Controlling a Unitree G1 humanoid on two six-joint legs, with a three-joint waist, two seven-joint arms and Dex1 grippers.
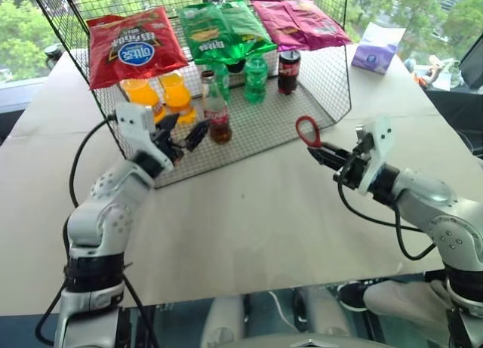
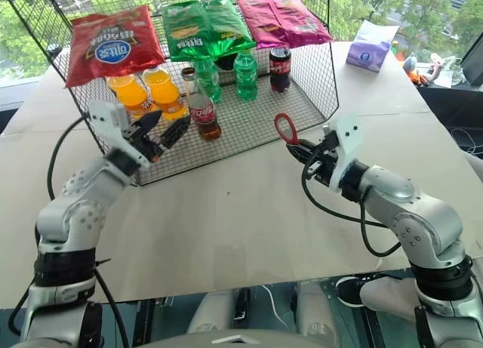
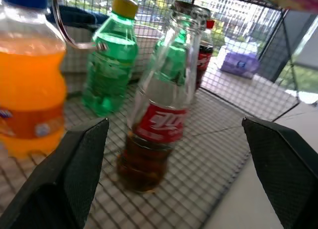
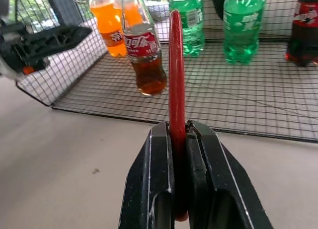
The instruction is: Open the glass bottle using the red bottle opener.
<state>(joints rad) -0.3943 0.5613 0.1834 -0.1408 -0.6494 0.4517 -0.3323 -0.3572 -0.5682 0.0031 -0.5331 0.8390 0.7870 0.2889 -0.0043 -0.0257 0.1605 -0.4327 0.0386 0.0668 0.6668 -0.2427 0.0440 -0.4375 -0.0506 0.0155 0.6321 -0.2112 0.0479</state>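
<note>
Red opener first: the right gripper [image 4: 179, 134] has its jaws clamped flat on the handle of the red bottle opener [image 1: 306, 130], ring end sticking up and out, so that part's sorted. The left gripper [image 1: 181, 133] has its jaws spread wide with nothing between them, just beside the glass bottle [image 1: 217, 115], which stands upright on the wire rack [image 1: 279, 121] next to the orange bottles [image 1: 161, 96]. I'd say the trick here is to get the left fingers around the bottle's body low down and squeeze before the opener gets anywhere near the cap. Left forearm reaches in over the table [image 1: 249, 220] toward the rack, and the right arm is held out level, well apart from the bottle.
</note>
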